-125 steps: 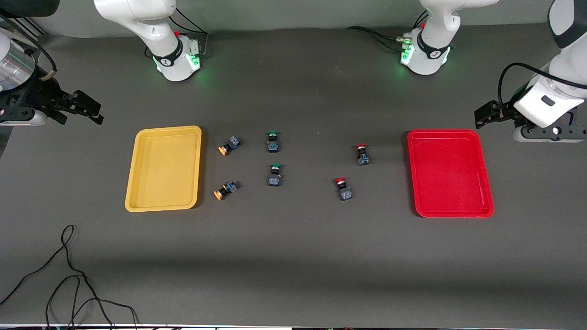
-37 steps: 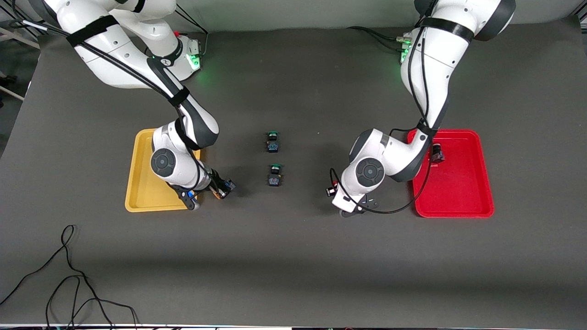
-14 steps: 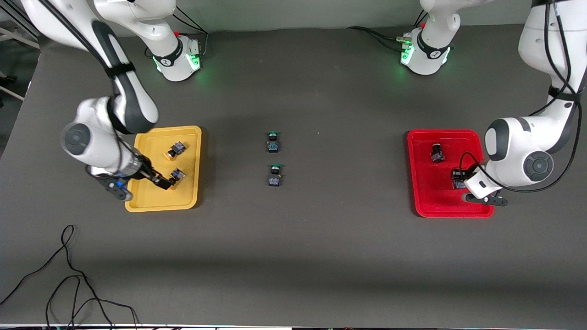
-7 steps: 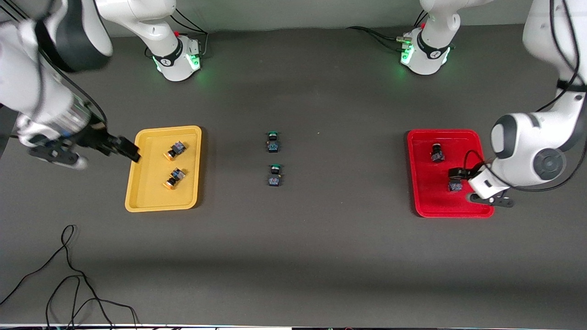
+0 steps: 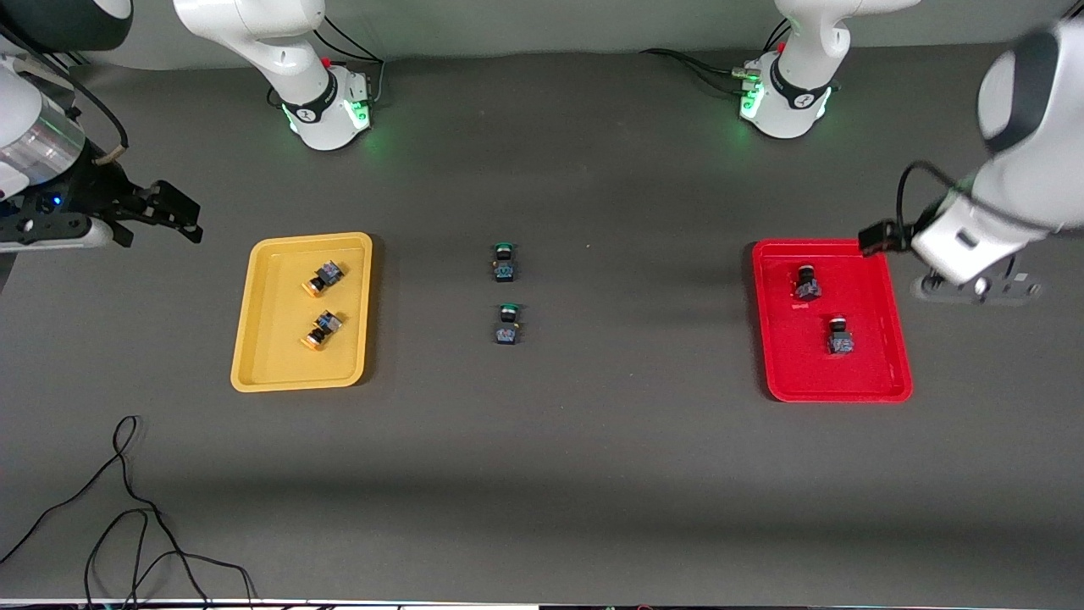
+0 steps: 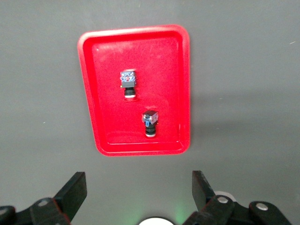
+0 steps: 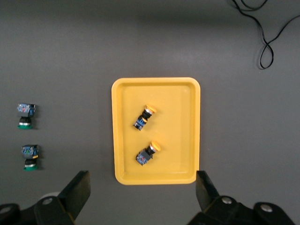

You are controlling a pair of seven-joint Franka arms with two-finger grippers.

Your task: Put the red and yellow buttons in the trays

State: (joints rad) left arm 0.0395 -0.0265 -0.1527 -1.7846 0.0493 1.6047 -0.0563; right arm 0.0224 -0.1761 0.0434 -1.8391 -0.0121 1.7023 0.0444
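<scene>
Both orange-yellow buttons (image 5: 320, 303) lie in the yellow tray (image 5: 254, 339), both red buttons (image 5: 821, 309), I think, in the red tray (image 5: 898, 373). Left gripper (image 6: 136, 192) and right gripper (image 7: 143, 190) hang spread, empty. Looks finished; nothing left to grab.

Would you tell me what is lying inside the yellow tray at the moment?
The yellow tray holds two yellow-capped buttons, one farther from the front camera than the other, lying apart on their sides. Nothing covers them; both end effectors are elsewhere.
</scene>
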